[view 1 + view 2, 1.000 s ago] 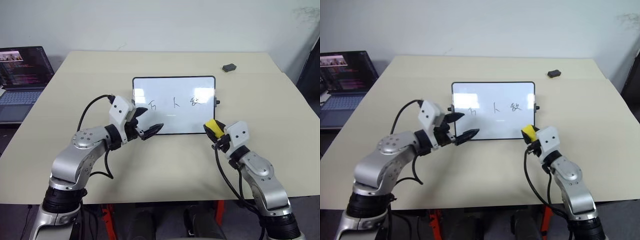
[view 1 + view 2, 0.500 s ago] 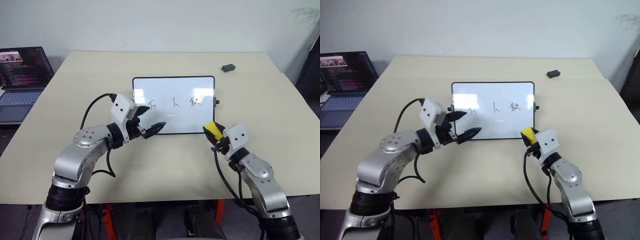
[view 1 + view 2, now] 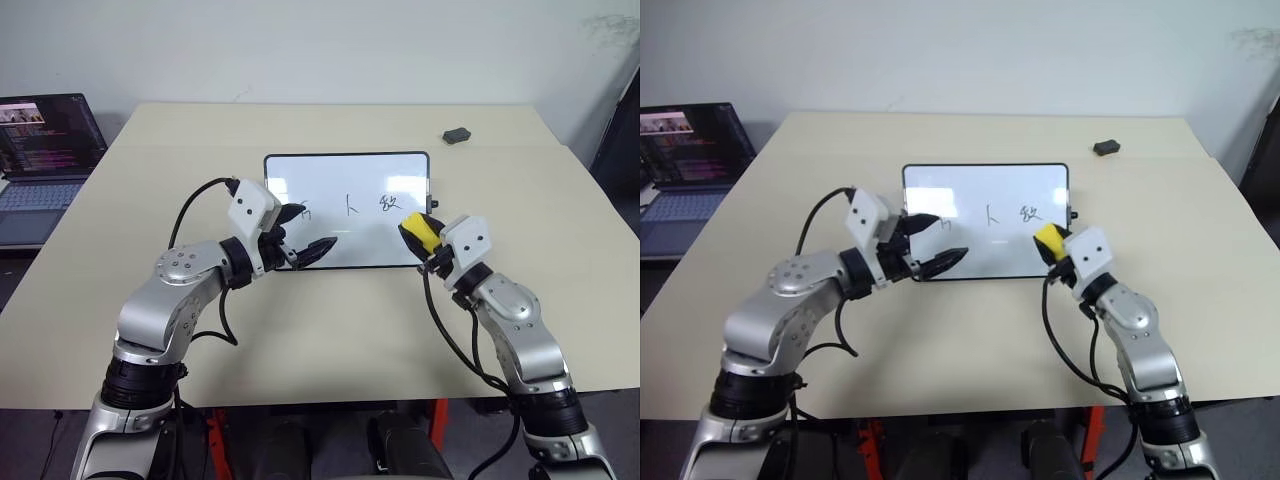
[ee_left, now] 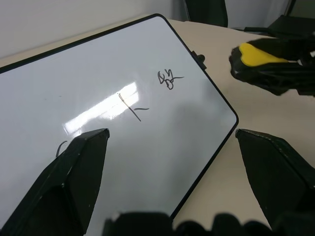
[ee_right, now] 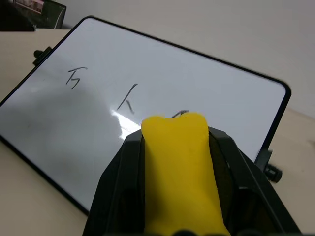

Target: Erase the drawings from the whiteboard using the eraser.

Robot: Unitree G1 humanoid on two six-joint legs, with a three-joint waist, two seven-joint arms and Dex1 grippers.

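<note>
Since 1 second ago the right gripper [image 3: 420, 236], clenched on the yellow eraser [image 3: 417, 232], has shifted slightly at the whiteboard's [image 3: 346, 175] near right corner, over the board's edge. The left gripper [image 3: 310, 232] stays spread, fingers released, above the board's near left part. All 3 drawings [image 3: 347, 207] remain in a row on the whiteboard, mid-table [image 3: 300, 330].

At the left edge of the frame you see an open laptop [image 3: 45, 150], its screen lit with lines of coloured text, sitting just beside the beige table [image 3: 330, 330]. In the upper right, a small dark grey flat object [image 3: 457, 134] lies on the tabletop near its far edge.
</note>
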